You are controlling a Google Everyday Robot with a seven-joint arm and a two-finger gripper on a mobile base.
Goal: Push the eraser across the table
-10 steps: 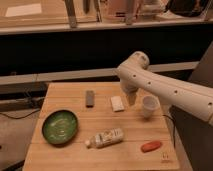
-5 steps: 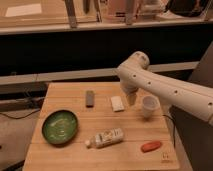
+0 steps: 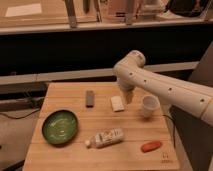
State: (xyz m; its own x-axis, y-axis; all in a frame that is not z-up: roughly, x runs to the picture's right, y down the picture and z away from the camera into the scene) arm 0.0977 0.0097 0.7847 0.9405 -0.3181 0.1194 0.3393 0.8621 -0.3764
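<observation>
The eraser [image 3: 90,98], a small dark grey oblong block, lies on the light wooden table [image 3: 75,150] in its far left-middle part. The white arm reaches in from the right. Its gripper [image 3: 128,96] hangs down over the far middle of the table, just right of a small white block [image 3: 117,103] and well to the right of the eraser, not touching it.
A green bowl [image 3: 60,127] sits at the left front. A white bottle [image 3: 105,138] lies on its side at the front middle. A white cup [image 3: 149,105] stands at the right. An orange-red oblong piece [image 3: 151,146] lies at the front right. A dark counter runs behind.
</observation>
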